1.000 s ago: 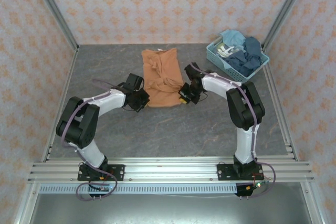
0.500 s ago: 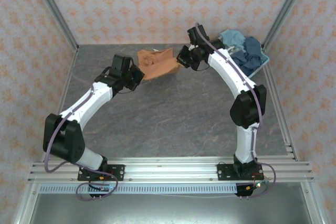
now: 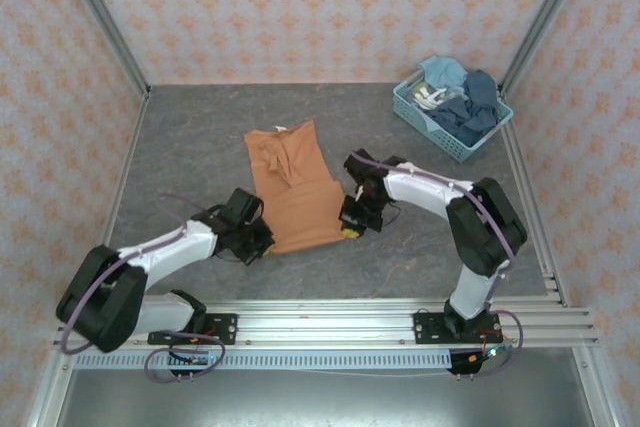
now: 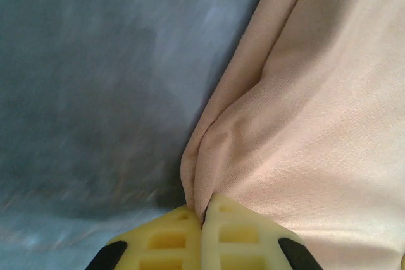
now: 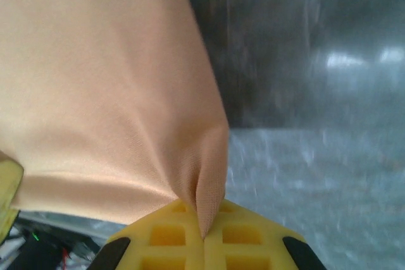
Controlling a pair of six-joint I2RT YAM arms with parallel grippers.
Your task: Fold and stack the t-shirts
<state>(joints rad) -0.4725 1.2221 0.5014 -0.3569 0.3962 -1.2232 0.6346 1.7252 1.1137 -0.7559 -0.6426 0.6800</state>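
The left gripper point(image 3: 262, 245) is pressed together on the near-left corner of the orange-tan t-shirt point(image 3: 295, 187). In the left wrist view its yellow lattice fingers point(image 4: 168, 241) meet with a thin fold of the cloth point(image 4: 316, 124) caught between them at the gripper point(image 4: 204, 219). The right gripper point(image 3: 350, 225) pinches the shirt's near-right corner. Its wrist view shows the fabric point(image 5: 95, 93) drawn to a point that runs down between the closed yellow fingertips at the gripper point(image 5: 204, 229).

The t-shirt lies stretched lengthwise on the grey marbled table point(image 3: 200, 147) between the two grippers. Its near half is smooth, and its far half is bunched in creases. Grey table surface point(image 4: 82, 61) shows just left of the shirt's edge, and more of it point(image 5: 304, 156) shows right of the opposite edge.

Well off to the far right of the t-shirt stands a pale blue lattice basket point(image 3: 425, 119). It holds a heap of blue and pale clothes point(image 3: 465, 107).
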